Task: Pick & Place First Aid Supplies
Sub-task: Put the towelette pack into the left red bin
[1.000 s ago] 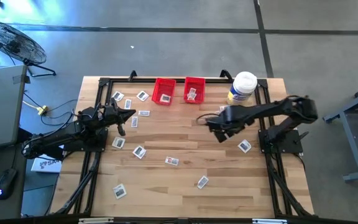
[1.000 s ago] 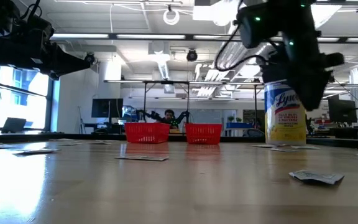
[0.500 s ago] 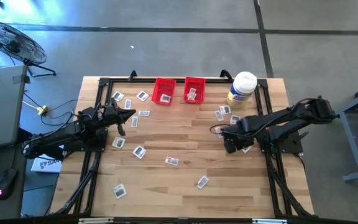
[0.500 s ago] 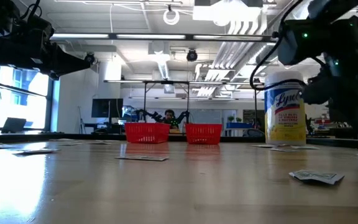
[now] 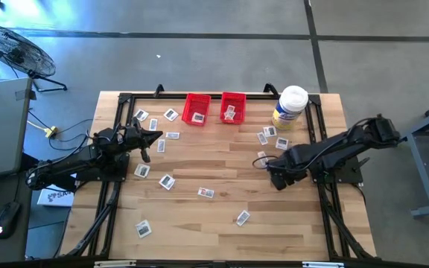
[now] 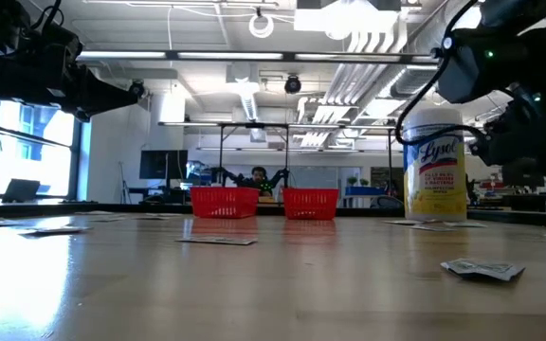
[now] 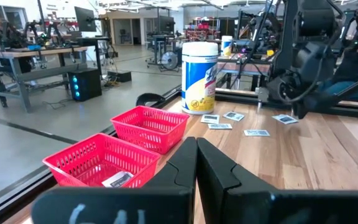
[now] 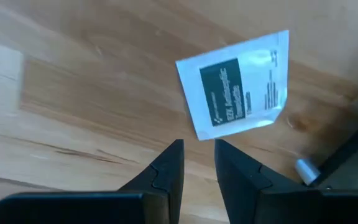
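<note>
Several small white packets [image 5: 167,181] lie flat and scattered on the wooden table, and some lie in the two red bins [image 5: 196,109] [image 5: 233,107] at the far edge. My right gripper [image 5: 277,179] is low over the table's right side, pointing down. Its fingers stand slightly open [image 8: 197,149] just short of a white packet with a dark label [image 8: 235,87], which lies flat on the wood; in the high view the arm hides this packet. My left gripper [image 5: 153,137] is shut [image 7: 196,149] and waits above the table's left side, facing the bins [image 7: 98,160].
A large white-lidded jar with a yellow label [image 5: 290,106] stands at the far right corner, with a few packets [image 5: 268,134] near its base. A black frame rail [image 5: 315,126] runs along the table's sides. One packet [image 6: 482,270] lies near the low camera. Bare wood lies at the table's middle.
My right gripper has moved toward the near edge and has come down to the packet on the right side. The left arm has kept still, and no packet has moved.
</note>
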`<action>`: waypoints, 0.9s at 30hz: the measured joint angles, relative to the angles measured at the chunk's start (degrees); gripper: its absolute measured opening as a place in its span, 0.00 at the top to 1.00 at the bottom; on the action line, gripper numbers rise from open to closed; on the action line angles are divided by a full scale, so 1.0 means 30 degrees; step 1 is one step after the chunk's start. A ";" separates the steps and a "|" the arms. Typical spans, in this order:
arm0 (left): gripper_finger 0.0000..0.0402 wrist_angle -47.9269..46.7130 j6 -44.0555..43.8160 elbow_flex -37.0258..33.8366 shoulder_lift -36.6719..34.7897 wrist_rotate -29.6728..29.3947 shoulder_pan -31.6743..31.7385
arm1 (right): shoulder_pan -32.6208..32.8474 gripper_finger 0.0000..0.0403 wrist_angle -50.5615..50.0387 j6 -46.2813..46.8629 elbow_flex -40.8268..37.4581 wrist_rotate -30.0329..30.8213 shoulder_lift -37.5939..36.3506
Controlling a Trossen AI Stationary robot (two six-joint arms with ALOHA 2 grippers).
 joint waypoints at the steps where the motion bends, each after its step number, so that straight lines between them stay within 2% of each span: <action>1: 1.00 -0.0003 -0.0004 0.0000 0.0000 0.0001 0.0000 | 0.0086 0.79 -0.0016 -0.0007 0.0000 0.0096 0.0157; 14: 1.00 -0.0007 -0.0003 0.0000 0.0000 0.0002 0.0000 | 0.0074 0.79 0.0567 -0.0580 0.0051 0.0266 0.2040; 27: 1.00 -0.0007 -0.0001 0.0000 0.0000 -0.0003 0.0000 | 0.0022 0.79 0.1040 -0.1778 0.0007 -0.0087 0.2087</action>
